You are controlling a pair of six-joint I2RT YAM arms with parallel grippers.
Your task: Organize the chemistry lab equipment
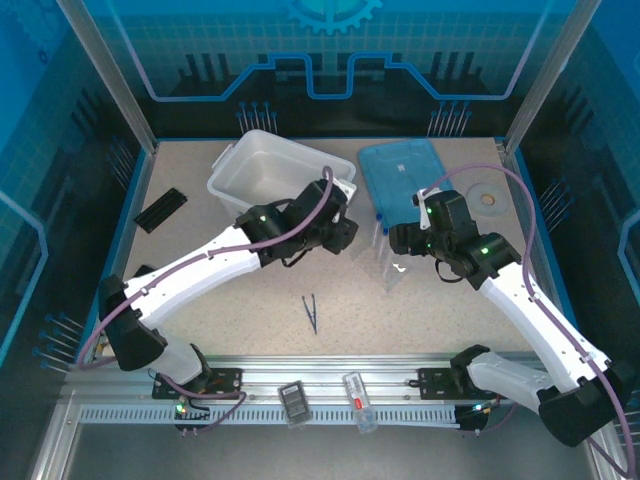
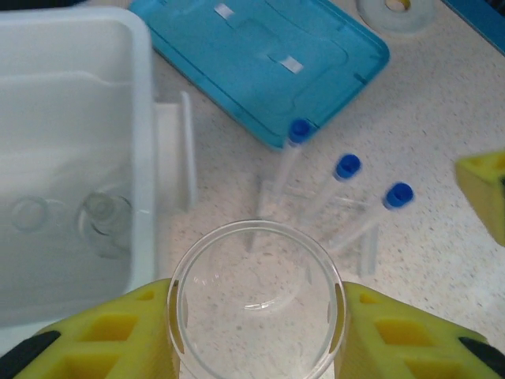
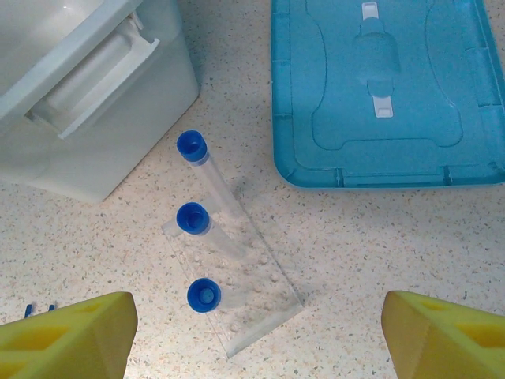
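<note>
My left gripper (image 2: 256, 316) is shut on the small round glass beaker (image 2: 256, 230), held just right of the white bin (image 2: 71, 158). In the top view the left gripper (image 1: 336, 232) hovers by the bin (image 1: 262, 170). Three blue-capped tubes (image 3: 193, 218) stand in the small clear rack (image 3: 264, 304), between the bin (image 3: 87, 87) and the light-blue lid (image 3: 387, 87). The right gripper (image 3: 259, 335) is open above the rack, holding nothing. Seen from above, the right gripper (image 1: 402, 240) is beside the lid (image 1: 405, 178). Dark blue tweezers (image 1: 311, 311) lie on the table near the middle front.
A flat black ridged strip (image 1: 161, 209) lies at the left. The pale round ring (image 1: 488, 198) sits right of the lid. Something small and clear (image 2: 102, 223) shows inside the bin. Two small items (image 1: 293, 402) rest on the front rail.
</note>
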